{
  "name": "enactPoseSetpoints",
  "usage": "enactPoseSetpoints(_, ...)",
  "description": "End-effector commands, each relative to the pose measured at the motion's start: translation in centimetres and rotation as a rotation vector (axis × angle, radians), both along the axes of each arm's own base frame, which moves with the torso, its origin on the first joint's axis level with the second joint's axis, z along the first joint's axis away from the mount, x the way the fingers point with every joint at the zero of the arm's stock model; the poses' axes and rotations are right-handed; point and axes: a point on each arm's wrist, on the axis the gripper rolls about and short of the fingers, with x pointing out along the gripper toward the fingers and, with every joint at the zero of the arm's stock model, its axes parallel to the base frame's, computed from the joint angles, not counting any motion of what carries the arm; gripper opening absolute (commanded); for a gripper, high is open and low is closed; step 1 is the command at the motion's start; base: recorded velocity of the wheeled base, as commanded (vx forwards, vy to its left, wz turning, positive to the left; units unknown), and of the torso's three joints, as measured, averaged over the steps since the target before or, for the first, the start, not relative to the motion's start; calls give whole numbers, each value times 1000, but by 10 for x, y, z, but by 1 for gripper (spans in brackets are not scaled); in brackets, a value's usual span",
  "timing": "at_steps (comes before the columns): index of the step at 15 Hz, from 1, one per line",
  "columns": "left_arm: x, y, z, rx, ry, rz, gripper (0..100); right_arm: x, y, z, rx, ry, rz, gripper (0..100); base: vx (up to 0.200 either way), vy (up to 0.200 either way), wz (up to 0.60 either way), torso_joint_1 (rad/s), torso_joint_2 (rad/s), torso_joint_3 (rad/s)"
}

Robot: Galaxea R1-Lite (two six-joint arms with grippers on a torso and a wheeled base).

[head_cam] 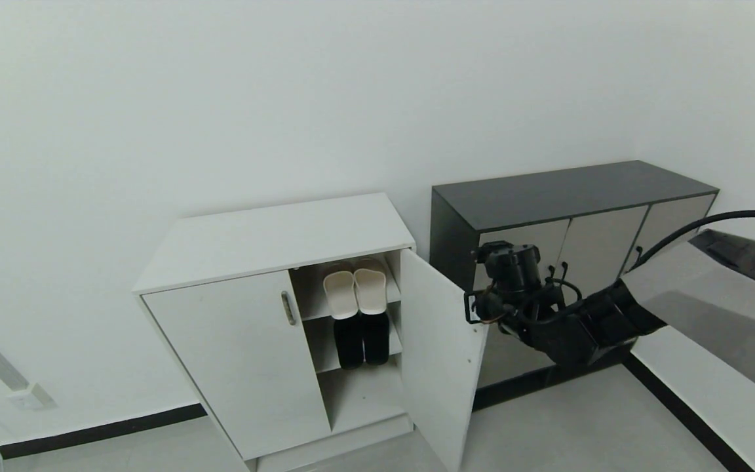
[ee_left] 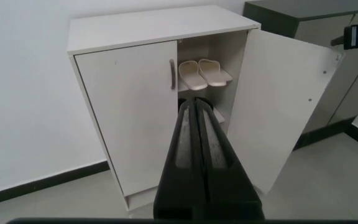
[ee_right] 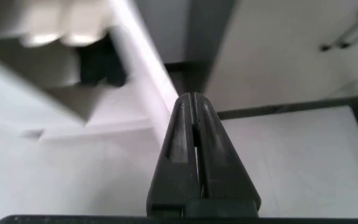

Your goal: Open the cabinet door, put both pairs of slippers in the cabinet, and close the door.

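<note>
Inside the white cabinet (head_cam: 272,236), both pairs of slippers are seen on the shelves. The white slippers (head_cam: 356,292) are laid side by side on the top shelf, and the black slippers (head_cam: 362,339) are placed just under them on the next shelf. So the putting-away part looks done, and only the closing is left.

The right door (head_cam: 440,354) is swung wide open, while the left door (head_cam: 246,354) is shut. The right gripper (ee_right: 194,99) is held just beside the outer face of the open door, near its top edge. Whether it is touching cannot be told. Its fingers are pressed together with nothing between them, likely so the door can be pushed with one firm tip.

The left gripper (ee_left: 196,109) is held back from the cabinet and pointed at the open side. Its fingers are also pressed together, and nothing is held. It is likely placed there so that the door's path is not blocked.
</note>
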Motion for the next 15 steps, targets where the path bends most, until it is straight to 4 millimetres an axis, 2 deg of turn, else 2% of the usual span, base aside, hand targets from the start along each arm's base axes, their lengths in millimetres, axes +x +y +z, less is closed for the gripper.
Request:
enactPoseSetpoints(1,0,0,0,-3,2,0,0,-37,15,28,21,-30,77,0,0,0,0,0,0,0)
enactPoseSetpoints(4,0,0,0,-4,2,0,0,-52,16,37,26,-38,96,0,0,0,0,0,0,0)
enactPoseSetpoints(8,0,0,0,-4,0,0,0,-60,11,30,16,-35,104,0,0,0,0,0,0,0)
enactPoseSetpoints(15,0,0,0,-3,2,0,0,-74,18,18,19,-37,139,0,0,0,0,0,0,0)
